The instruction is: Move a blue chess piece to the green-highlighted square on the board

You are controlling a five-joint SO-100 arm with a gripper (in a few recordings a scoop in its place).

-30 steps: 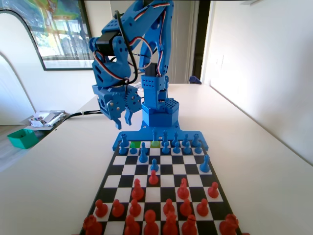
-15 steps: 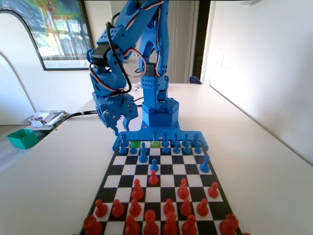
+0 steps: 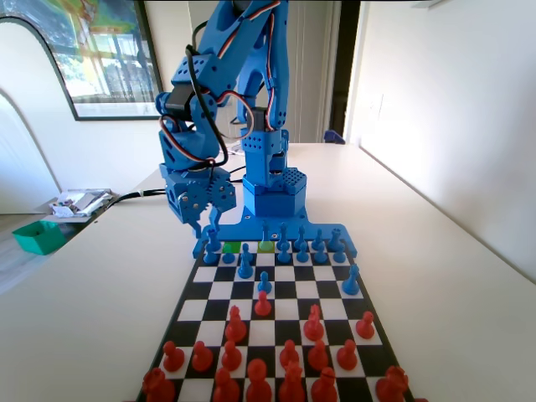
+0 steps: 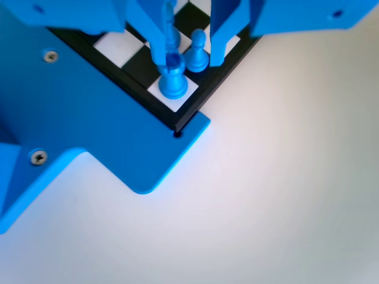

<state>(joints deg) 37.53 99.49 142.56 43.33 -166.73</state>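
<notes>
The gripper [image 3: 203, 224] hangs low over the board's [image 3: 276, 311] far-left corner in the fixed view, jaws slightly open beside the corner blue piece [image 4: 173, 81].

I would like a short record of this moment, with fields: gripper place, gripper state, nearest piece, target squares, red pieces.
gripper place: gripper low over the board's far left corner in the fixed view
gripper state: open, jaws apart, holding nothing
nearest piece: blue corner piece on a white square, beside one jaw; contact cannot be told
target squares: two green squares in the far row
red pieces: red pieces at the near end
</notes>
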